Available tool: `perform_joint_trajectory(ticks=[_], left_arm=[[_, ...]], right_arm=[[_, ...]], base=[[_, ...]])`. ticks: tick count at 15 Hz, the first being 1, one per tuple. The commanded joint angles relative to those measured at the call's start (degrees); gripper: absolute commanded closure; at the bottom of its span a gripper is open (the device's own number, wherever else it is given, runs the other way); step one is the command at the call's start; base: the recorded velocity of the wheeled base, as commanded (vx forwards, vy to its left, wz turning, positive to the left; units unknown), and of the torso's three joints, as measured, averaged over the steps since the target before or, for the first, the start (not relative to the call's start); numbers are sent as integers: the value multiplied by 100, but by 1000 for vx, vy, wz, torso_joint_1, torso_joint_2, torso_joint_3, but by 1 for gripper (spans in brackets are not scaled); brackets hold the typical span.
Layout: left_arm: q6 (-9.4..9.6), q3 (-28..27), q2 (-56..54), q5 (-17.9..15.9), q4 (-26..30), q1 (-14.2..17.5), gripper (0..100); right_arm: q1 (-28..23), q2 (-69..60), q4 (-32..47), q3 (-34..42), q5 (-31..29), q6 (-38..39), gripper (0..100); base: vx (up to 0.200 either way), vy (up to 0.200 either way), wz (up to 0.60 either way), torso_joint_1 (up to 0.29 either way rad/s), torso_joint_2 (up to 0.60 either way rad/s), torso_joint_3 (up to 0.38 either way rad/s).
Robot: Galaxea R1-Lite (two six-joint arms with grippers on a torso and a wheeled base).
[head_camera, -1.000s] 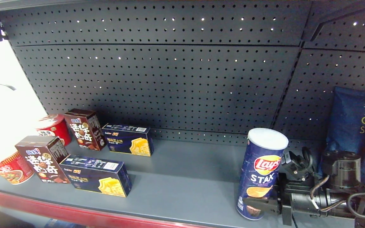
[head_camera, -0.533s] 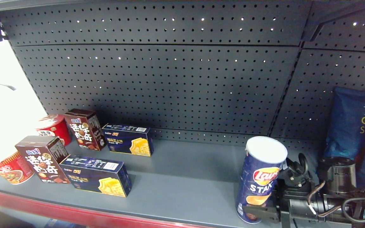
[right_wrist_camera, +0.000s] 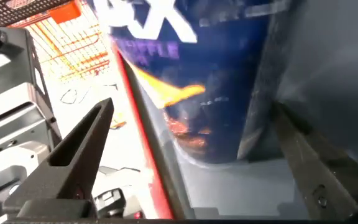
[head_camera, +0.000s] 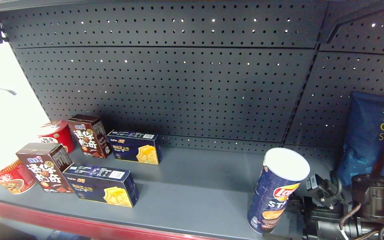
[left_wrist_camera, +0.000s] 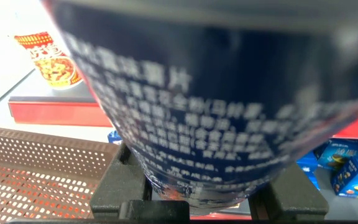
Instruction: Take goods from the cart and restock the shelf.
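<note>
Blue cylindrical chip can with white lid (head_camera: pixel 278 190) stands tilted at right front of grey metal shelf board (head_camera: pixel 192 186), near red front lip (head_camera: pixel 78 225). Right gripper (right_wrist_camera: pixel 188 149) spread wide around can base, one finger clear of it. Left gripper (left_wrist_camera: pixel 201 199) clamps dark blue printed tub (left_wrist_camera: pixel 216 106) above orange wire-mesh cart (left_wrist_camera: pixel 36 168). Dark perforated back panel (head_camera: pixel 178 86) behind. Red noodle cup (head_camera: pixel 10 178) at far left, blue bag (head_camera: pixel 375 133) at right.

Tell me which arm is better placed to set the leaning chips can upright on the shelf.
Right. The right gripper is open around the tilted chips can at the front of the shelf. The left gripper is occupied, shut on a dark blue container.
</note>
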Motion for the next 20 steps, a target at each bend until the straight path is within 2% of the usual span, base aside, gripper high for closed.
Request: perform_joint_trajectory(ticks=[1, 5, 9, 12, 13, 20], left_arm=[[6, 1, 9, 6, -3, 7, 100], [6, 1, 9, 6, -21, 7, 100], [15, 1, 9, 15, -21, -2, 100], [15, 1, 9, 15, -30, 7, 100], [15, 1, 9, 15, -30, 7, 100], [33, 1, 0, 15, -21, 7, 100]], right_arm=[[-153, -492, 5, 354, -1, -1, 0], [-355, -1055, 66, 785, -10, -1, 0], [-619, -1195, 224, 767, -1144, 140, 0], [-962, -756, 119, 644, -1478, 184, 0], [-1023, -589, 84, 486, -1697, 228, 0], [-1058, 545, -39, -902, -1882, 439, 0]], base=[[0, 0, 0, 0, 0, 0], [0, 0, 0, 0, 0, 0], [0, 0, 0, 0, 0, 0], [0, 0, 0, 0, 0, 0], [0, 0, 0, 0, 0, 0], [0, 0, 0, 0, 0, 0]])
